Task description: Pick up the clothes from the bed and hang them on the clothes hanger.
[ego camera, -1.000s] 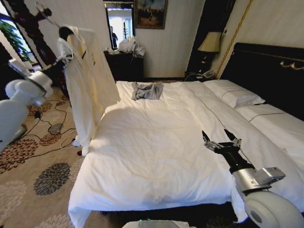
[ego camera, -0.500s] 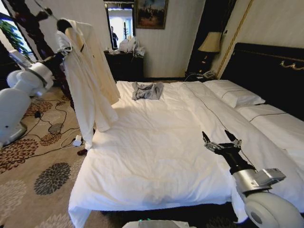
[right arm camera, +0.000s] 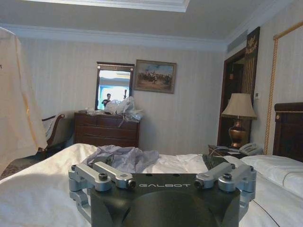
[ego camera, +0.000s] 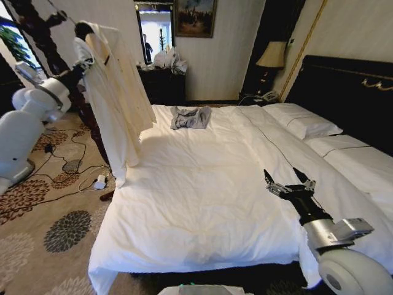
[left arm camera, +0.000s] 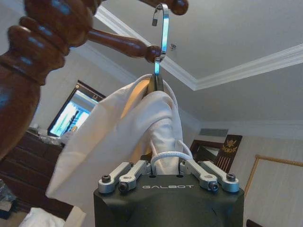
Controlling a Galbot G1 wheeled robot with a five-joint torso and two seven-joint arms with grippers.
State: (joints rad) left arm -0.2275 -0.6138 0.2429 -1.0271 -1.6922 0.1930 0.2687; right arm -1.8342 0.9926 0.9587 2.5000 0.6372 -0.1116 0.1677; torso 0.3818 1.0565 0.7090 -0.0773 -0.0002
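Hanging soft, creased cream clothes [ego camera: 113, 92] — slim wire-hooked clothes hanger [left arm camera: 161, 35]

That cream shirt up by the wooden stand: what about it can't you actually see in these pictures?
- Black hanger: head and left wrist views, body covered by the cream shirt.
- Hook seated on the stand's peg? Left wrist view, cannot tell.

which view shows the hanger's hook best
The left wrist view: the clothes hanger shows its silver hook close up at a peg of the coat stand. In the head view it shows thin and small above the clothes.
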